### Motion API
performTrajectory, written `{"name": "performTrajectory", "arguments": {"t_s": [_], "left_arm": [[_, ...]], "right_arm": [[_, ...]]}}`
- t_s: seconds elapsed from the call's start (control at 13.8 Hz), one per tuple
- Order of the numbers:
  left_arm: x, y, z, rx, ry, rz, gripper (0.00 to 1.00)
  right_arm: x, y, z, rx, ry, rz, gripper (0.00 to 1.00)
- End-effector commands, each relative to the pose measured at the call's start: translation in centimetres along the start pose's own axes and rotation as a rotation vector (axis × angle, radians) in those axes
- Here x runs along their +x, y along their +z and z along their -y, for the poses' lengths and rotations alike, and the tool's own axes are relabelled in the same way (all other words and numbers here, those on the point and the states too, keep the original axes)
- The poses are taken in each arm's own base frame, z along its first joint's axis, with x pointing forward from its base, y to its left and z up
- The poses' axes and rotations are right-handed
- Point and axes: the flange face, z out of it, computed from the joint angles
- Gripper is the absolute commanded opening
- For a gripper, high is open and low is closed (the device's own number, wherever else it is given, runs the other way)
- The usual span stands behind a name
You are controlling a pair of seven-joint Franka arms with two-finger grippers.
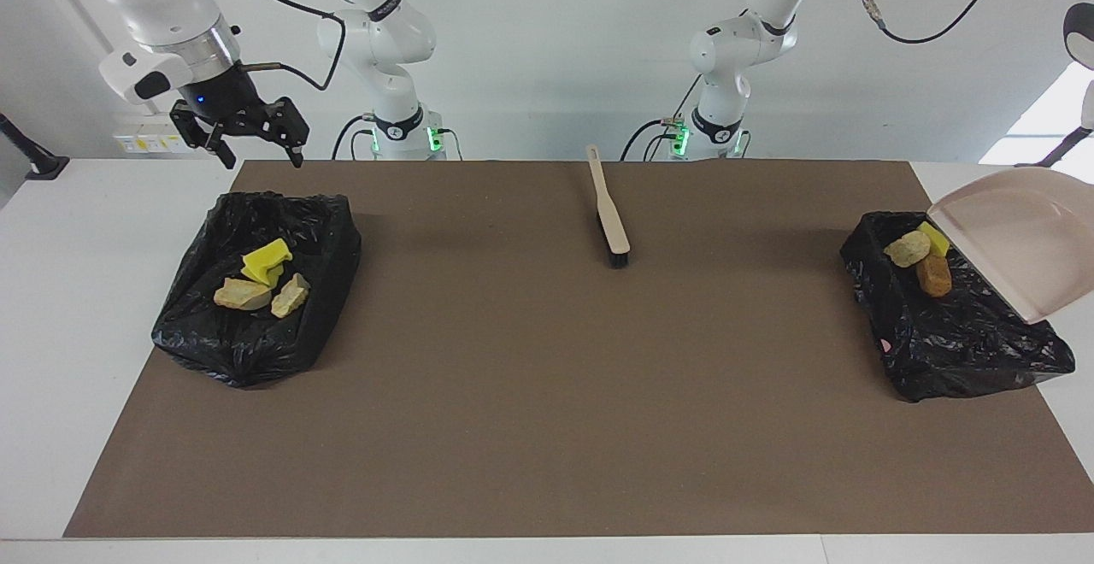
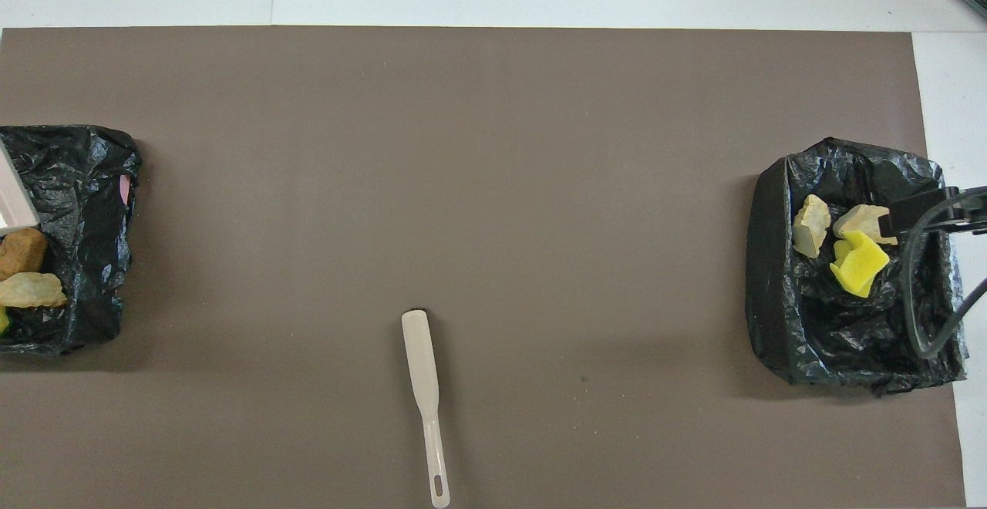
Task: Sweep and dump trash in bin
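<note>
Right gripper [image 1: 250, 138]: spread wide, holding nothing, raised over the table edge just beside the bin at the right arm's end; waits, likely parked clear of the bin mouth.
Left gripper: out of view at the frame edge; by all signs pressed nearly together, presumably pinching the dustpan's handle, though the grip itself is not visible.
Dustpan [image 1: 1017, 235]: beige, tilted with its lip down over the bin at the left arm's end; held so, as judged, to let its load slide into the bag; only a corner shows in the overhead view.
Bin at left arm's end [image 1: 966, 342]: lined with a black bag; holds a tan chunk [image 1: 907, 248], an orange-brown lump [image 1: 933, 274] and a yellow-green sponge bit [image 1: 934, 237] lying at the pan's lip.
Bin at right arm's end [image 1: 248, 350]: black-bagged too; holds a yellow sponge piece [image 1: 266, 258] and two tan stone-like chunks [image 1: 243, 294], bunched together.
Brush [image 1: 608, 210]: lies flat on the brown mat [image 1: 547, 427], between the bins, near the robots' edge, bristles pointing away from them; set aside, sweeping apparently over.
Trash: all visible pieces sit in the two bins; none seen on the mat.
Stage, as judged: dumping nearly finished; pan seems empty.
</note>
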Motion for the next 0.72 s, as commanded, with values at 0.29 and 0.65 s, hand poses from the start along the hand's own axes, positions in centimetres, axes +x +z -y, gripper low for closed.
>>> {"name": "performTrajectory", "arguments": {"t_s": [0.29,0.65], "left_arm": [[11.1,-0.8,-8.3,-0.129,-0.317,-0.199,0.00],[22.9,-1.4,-14.3,-0.185,-0.622,-0.257,0.00]], "right_arm": [[-0.7,-0.3,1.0,-0.050,-0.002,0.032,1.00],[-0.7,-0.2,1.3,-0.029,0.054,0.032,1.00]]}}
